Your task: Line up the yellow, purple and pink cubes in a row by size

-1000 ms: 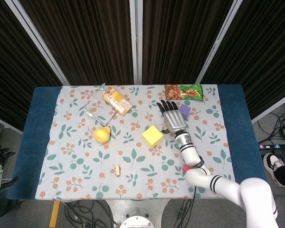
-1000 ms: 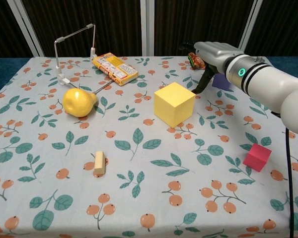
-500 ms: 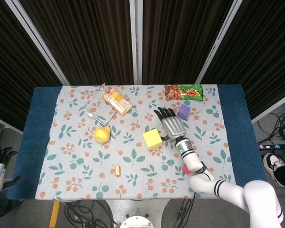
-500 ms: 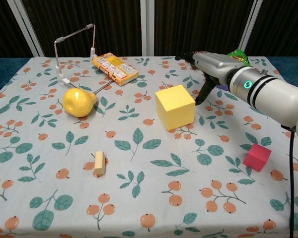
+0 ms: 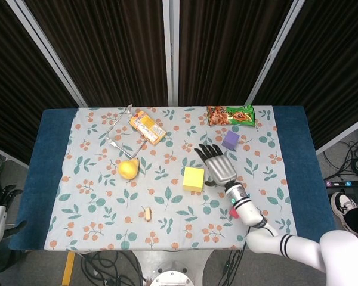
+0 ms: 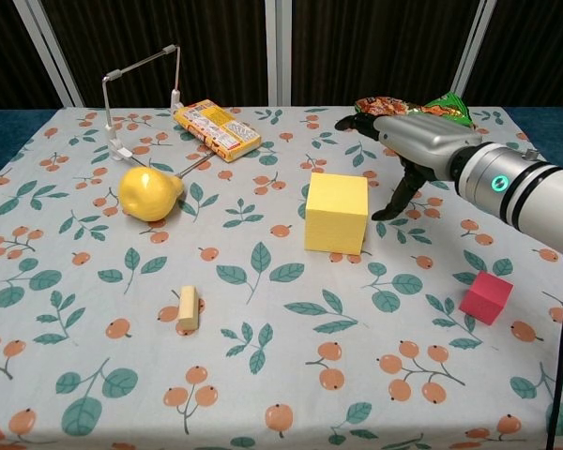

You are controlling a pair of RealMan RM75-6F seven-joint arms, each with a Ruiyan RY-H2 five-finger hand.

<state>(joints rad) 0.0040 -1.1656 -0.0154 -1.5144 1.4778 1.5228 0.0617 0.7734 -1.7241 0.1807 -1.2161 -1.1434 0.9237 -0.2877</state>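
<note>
The right hand, fingers spread and holding nothing, hovers just right of the yellow cube at mid-table. The purple cube sits behind it; the pink cube lies nearer the front edge.

**Right hand held out flat, fingers apart**

Only the right arm shows in the chest view. It comes in from the bottom right corner in the head view and reaches up and to the left across the table. The arm is white and grey, with black bands near the wrist and a small green light on it. The right hand is silver with dark fingers. The fingers are spread and point away from the robot. The thumb hangs down. The hand holds nothing. The left hand is at the far left edge of the head view.
</note>
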